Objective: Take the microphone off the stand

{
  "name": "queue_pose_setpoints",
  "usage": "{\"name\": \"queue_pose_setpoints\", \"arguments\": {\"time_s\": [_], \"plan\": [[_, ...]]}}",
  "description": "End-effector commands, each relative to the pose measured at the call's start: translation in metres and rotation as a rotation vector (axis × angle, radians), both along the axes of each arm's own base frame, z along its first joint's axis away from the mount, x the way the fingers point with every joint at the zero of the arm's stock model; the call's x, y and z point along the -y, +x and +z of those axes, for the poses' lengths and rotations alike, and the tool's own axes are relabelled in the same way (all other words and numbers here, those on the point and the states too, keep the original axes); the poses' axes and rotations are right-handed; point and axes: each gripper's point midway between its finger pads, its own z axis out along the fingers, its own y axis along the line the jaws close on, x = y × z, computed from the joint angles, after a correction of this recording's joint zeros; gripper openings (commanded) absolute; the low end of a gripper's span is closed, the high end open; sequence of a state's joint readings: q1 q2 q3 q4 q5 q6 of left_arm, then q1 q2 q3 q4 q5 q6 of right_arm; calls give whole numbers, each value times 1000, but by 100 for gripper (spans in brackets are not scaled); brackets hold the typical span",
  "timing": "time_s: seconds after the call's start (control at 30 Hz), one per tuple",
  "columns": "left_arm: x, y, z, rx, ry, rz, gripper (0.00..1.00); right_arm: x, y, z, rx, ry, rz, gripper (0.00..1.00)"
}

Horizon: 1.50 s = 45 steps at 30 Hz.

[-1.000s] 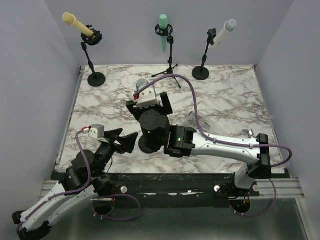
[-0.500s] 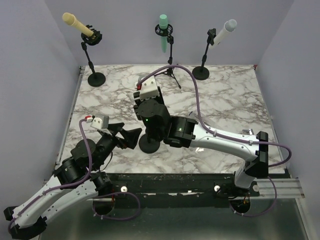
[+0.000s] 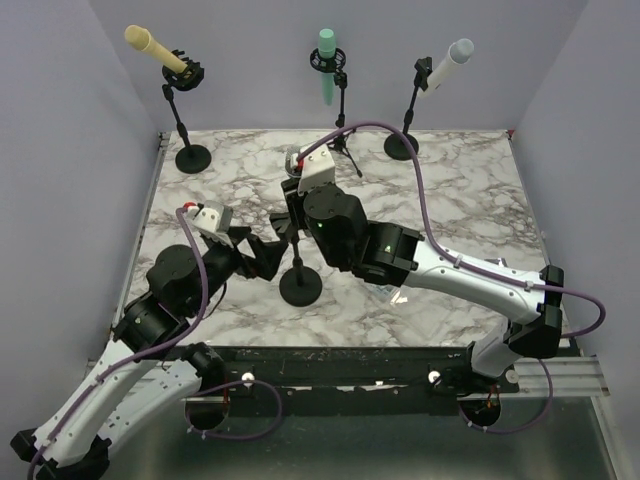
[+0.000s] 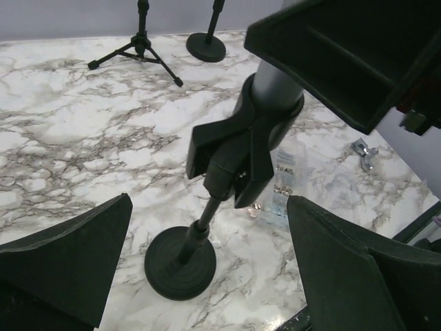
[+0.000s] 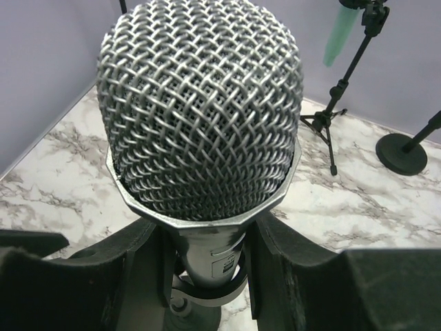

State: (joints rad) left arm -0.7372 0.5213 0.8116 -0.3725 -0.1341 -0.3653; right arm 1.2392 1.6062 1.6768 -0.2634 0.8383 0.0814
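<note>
Right wrist view is filled by the microphone [image 5: 200,110], its silver mesh head staring almost straight into the lens. The right gripper [image 5: 204,269] has its jaws clenched on the handle just below the grille ring, with one black finger [image 5: 134,272] pressed to each side. That grip sits high on the body, and I judge it is placed so the microphone can be drawn out of its holder along its own length. Over on the left wrist view, the left gripper [image 4: 207,276] is a different story. Its jaws are flung wide and released, and the stand [image 4: 207,217] rises through the gap, touching neither finger. That reads to me as a bracing position, ready to pinch the pole so the stand does not lift with the pull, though that is a judgement only. The microphone sits in the black clip [image 4: 238,148] at the top of that pole, with its grey handle emerging above the clip. From the top external view the round base [image 3: 301,286] stands at mid-table, slightly toward the near side. Both arms meet over it, and the right wrist hides part of the microphone. Its long axis runs steeply, close to upright and roughly in line with the pole, head up and tail down in the clip. How far it leans I cannot tell. The other stands [image 3: 186,120] line the far edge, well apart from this one.
</note>
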Motion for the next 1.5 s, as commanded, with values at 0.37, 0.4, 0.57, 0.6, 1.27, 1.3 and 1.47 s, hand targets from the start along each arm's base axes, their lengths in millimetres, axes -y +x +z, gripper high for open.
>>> {"name": "queue_pose_setpoints", "arguments": {"time_s": [0.37, 0.4, 0.57, 0.6, 1.27, 1.3, 1.47], "plan": [[38, 16, 10, 124, 119, -253, 99, -6, -7, -19, -60, -21, 106, 1], [39, 17, 10, 124, 122, -256, 99, -6, -7, -20, -61, -20, 106, 1], [43, 25, 11, 106, 163, -262, 82, -5, -8, -21, -63, -17, 111, 1], [44, 26, 10, 101, 177, -269, 71, -5, -7, -21, -63, -16, 109, 1], [39, 28, -24, 56, 254, -266, 0, 33, 2, 43, 57, 17, -22, 1], [39, 27, -24, 59, 254, -266, 0, 37, 2, 47, 68, 18, -31, 1], [36, 27, -23, 67, 253, -253, 0, 54, 4, 64, 113, 35, -84, 1]]}}
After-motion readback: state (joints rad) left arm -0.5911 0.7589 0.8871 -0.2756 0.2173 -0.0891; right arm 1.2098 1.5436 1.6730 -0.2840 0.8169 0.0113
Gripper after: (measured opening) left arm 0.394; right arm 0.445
